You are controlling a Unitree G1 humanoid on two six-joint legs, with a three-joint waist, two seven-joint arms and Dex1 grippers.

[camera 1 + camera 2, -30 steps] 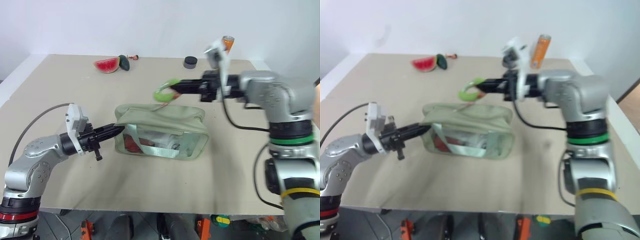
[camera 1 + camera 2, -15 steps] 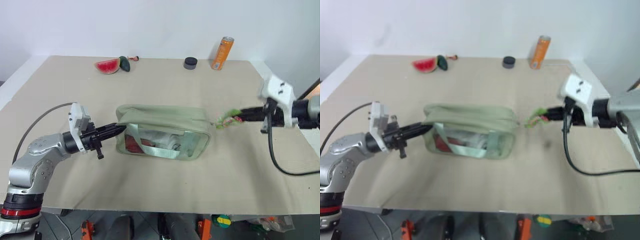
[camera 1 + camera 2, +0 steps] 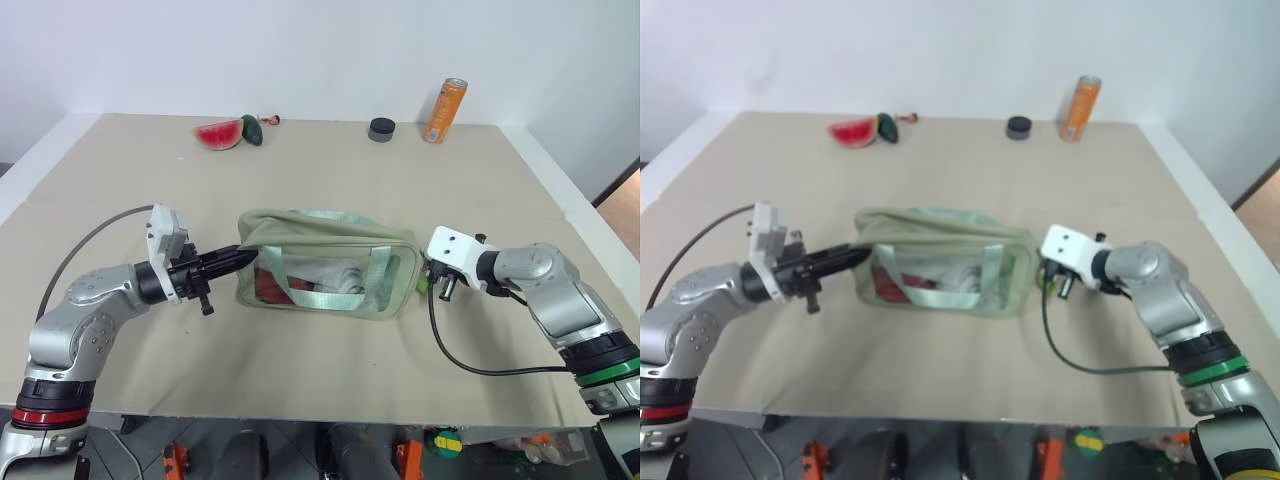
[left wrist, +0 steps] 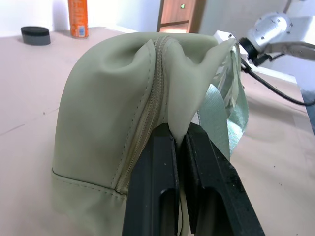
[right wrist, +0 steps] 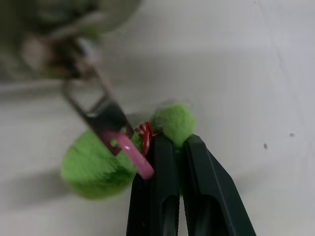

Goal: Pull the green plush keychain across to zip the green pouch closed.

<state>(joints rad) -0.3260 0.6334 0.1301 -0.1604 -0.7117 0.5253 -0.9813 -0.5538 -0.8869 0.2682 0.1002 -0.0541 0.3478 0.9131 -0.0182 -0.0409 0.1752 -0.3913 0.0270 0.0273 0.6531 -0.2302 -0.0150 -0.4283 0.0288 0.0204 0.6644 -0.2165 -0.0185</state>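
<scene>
The green pouch (image 3: 330,270) lies mid-table, its clear side panel showing red and white items inside. My left gripper (image 3: 235,257) is shut on the fabric tab at the pouch's left end (image 4: 197,78), with the zipper (image 4: 150,103) running away from it along the top. At the pouch's right end, low by the table, my right gripper (image 3: 426,279) is shut on the green plush keychain (image 5: 93,169). A pink-red cord and a metal clasp (image 5: 106,118) link the keychain to the pouch.
An orange can (image 3: 443,109) and a black round lid (image 3: 381,127) stand at the back right. A watermelon slice toy (image 3: 217,132) and a dark green avocado toy (image 3: 250,128) lie at the back left. The table's right edge (image 3: 575,215) runs beside my right arm.
My right gripper has carried the keychain from above the pouch's middle across to the right and down to its right end. The left gripper has kept its hold.
</scene>
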